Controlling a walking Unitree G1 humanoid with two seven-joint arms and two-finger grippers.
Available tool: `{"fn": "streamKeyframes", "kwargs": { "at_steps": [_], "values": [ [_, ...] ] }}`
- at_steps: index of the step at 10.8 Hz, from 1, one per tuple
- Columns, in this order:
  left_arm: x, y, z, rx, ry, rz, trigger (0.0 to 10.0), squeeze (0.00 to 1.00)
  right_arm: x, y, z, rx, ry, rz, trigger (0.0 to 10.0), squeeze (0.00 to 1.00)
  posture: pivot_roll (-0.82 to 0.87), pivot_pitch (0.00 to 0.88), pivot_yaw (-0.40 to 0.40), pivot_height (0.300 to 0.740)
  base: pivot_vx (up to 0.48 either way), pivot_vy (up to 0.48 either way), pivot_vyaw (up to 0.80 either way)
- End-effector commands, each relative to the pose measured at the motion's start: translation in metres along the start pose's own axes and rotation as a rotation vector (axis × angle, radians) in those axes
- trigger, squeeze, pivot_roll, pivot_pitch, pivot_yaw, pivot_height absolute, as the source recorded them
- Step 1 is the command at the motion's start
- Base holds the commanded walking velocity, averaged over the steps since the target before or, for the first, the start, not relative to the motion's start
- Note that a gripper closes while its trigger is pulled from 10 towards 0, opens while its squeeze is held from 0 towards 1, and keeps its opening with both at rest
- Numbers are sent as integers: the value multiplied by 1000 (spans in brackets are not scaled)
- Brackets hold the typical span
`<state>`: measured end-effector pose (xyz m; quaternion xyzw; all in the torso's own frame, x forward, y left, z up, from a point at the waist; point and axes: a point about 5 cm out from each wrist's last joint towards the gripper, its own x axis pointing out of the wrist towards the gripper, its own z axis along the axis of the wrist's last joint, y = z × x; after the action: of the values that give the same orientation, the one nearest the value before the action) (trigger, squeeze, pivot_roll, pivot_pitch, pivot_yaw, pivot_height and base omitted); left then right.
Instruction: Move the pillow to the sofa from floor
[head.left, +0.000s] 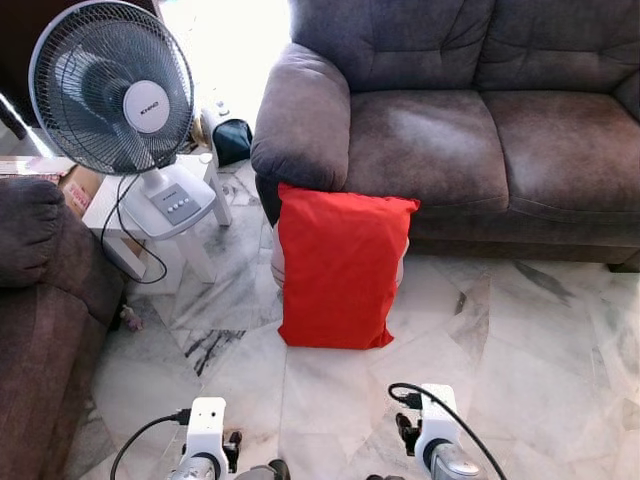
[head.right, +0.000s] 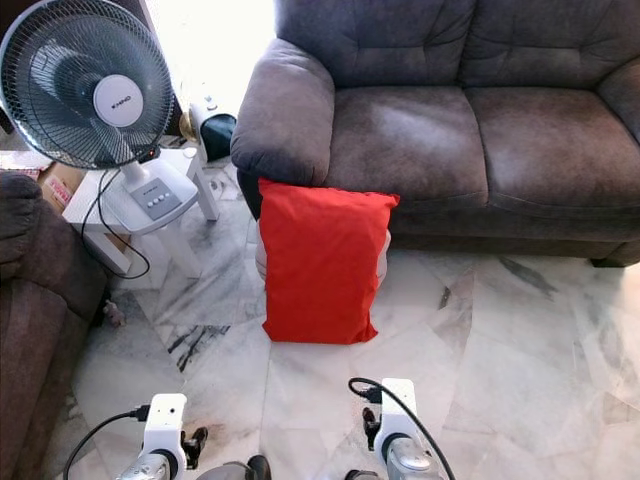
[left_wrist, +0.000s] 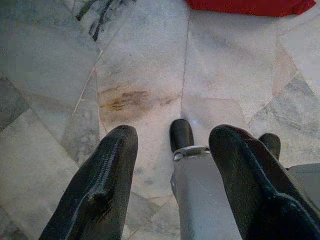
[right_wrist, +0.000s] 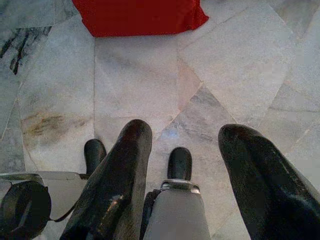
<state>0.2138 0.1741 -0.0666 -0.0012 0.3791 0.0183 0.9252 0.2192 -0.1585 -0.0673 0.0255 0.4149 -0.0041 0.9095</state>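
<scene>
Standing before the pillow, with the carrying not yet begun.

The red pillow (head.left: 340, 268) is seen upright on the marble floor (head.left: 500, 340), leaned against the front of the sofa (head.left: 450, 140) below its armrest. The left gripper (left_wrist: 172, 175) and the right gripper (right_wrist: 187, 175) are held low with fingers spread apart and nothing between them. Reaching, grasping and lifting onto the seat are all judged to remain.

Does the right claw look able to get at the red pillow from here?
Probably yes. Only bare marble floor lies between the open right claw and the red pillow, which leans upright against the sofa. It is still short of it, so the arm must extend.
</scene>
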Motion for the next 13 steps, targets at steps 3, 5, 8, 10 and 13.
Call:
{"fn": "streamKeyframes", "kwargs": {
  "at_steps": [3,5,8,10,13],
  "values": [
    [-3,-2,-12,-33,48,5,10000,0,-1,-3,-6,-7,22,-4,10000,0,120,175,6,740,178,0,0],
    [-3,-3,-12,-44,50,9,10000,0,-1,-4,-5,-7,18,0,10000,0,121,176,3,740,270,0,0],
    [-3,-2,-12,-48,51,12,10000,0,-1,-2,-5,-5,13,9,10000,0,120,176,11,740,280,0,-533],
    [-3,-1,-12,-48,51,15,10000,0,-1,-1,-5,5,16,8,10000,0,124,175,14,740,281,0,0],
    [-3,0,-12,-45,53,17,10000,0,-1,0,-5,6,17,11,10000,0,126,174,16,740,284,0,0]
  ]
}}
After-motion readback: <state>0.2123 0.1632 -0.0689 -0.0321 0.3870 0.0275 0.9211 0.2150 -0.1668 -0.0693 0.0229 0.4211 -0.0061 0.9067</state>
